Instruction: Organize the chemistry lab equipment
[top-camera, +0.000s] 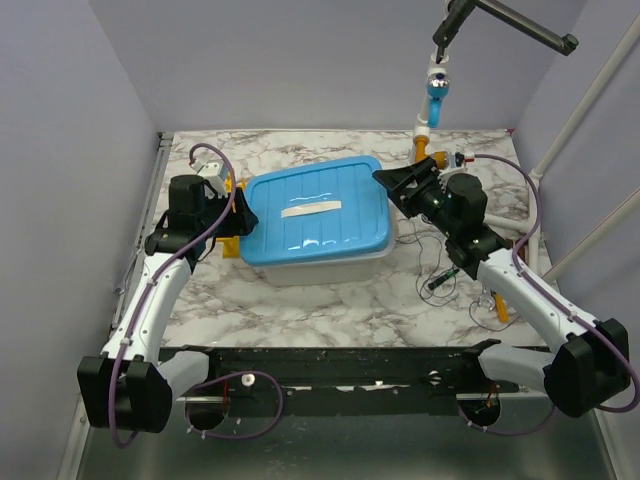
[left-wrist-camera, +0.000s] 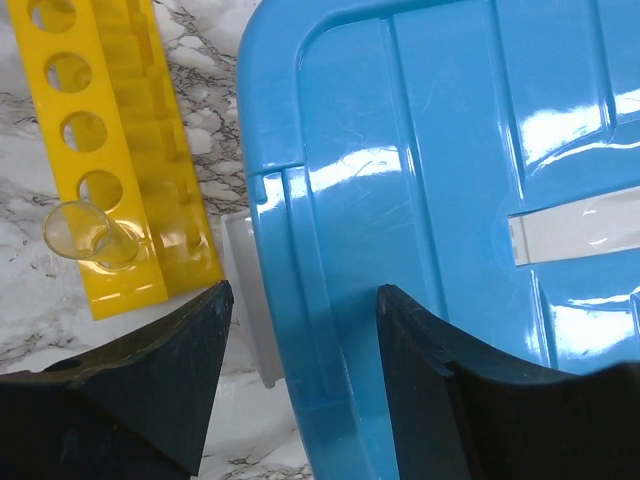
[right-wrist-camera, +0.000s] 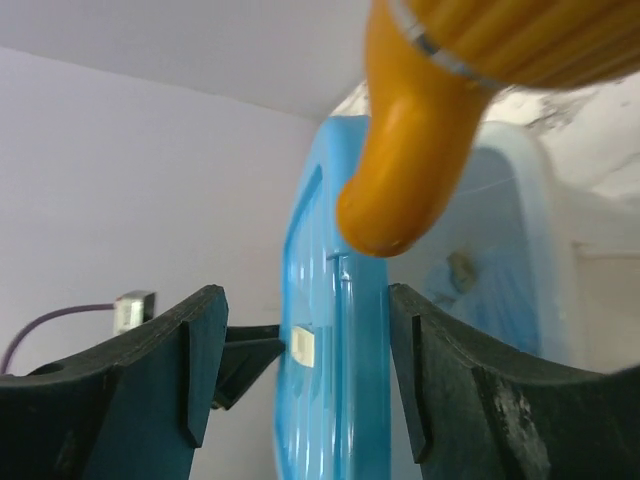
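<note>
A blue lid (top-camera: 315, 215) sits on a clear bin (top-camera: 330, 268) at the table's middle. My left gripper (top-camera: 240, 215) is open, its jaws astride the lid's left rim (left-wrist-camera: 305, 290). My right gripper (top-camera: 388, 183) is open, astride the lid's right rim (right-wrist-camera: 305, 295). The yellow holed tube rack (left-wrist-camera: 110, 150) lies just left of the bin with a clear glass tube (left-wrist-camera: 85, 230) in one end hole. An orange-handled piece (right-wrist-camera: 430, 130) hangs close above the right jaws. Faint items show inside the bin (right-wrist-camera: 510, 260).
A white label strip (left-wrist-camera: 575, 235) crosses the lid top. Small loose items, a black piece (top-camera: 440, 281) and an orange stick (top-camera: 500, 305), lie right of the bin. A white pipe with a blue-handled valve rises at the back right.
</note>
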